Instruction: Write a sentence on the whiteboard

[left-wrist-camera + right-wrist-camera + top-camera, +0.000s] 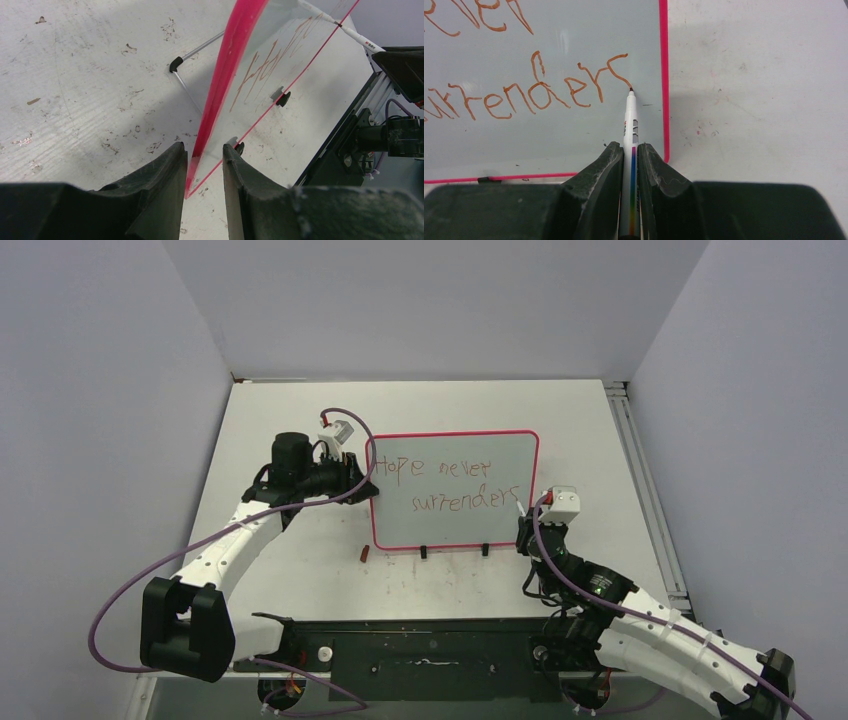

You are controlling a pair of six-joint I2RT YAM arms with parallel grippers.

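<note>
Nearest the right wrist lens, the right gripper (pixel 630 159) is seen closed on a white marker (pixel 629 117). The barrel is clamped between both dark fingers and points away from the camera. The brown tip is set on the board surface, at the end of the last stroke of the final "s".

The whiteboard (pixel 452 525) is found at the middle of the table (pixel 600 440), between the two arms. A pink-red frame is noted, with two small black feet (pixel 424 551) along its lower edge. In the left wrist view a thin wire stand (pixel 197 50) with a black tip is seen behind it, resting on the table.

The sentence (pixel 440 483) is written in shaky reddish-brown letters in two lines. "Hope never" is read on top and "surrenders" below, shifted to the right.

The left gripper (pixel 205 152) is placed at the board's left edge. The pink frame is taken between its two fingers, one finger on the back side and one on the written side, and the edge is held.

A small dark red piece (pixel 365 553) is noted on the table just beside the board's lower left corner. What it is cannot be told.
</note>
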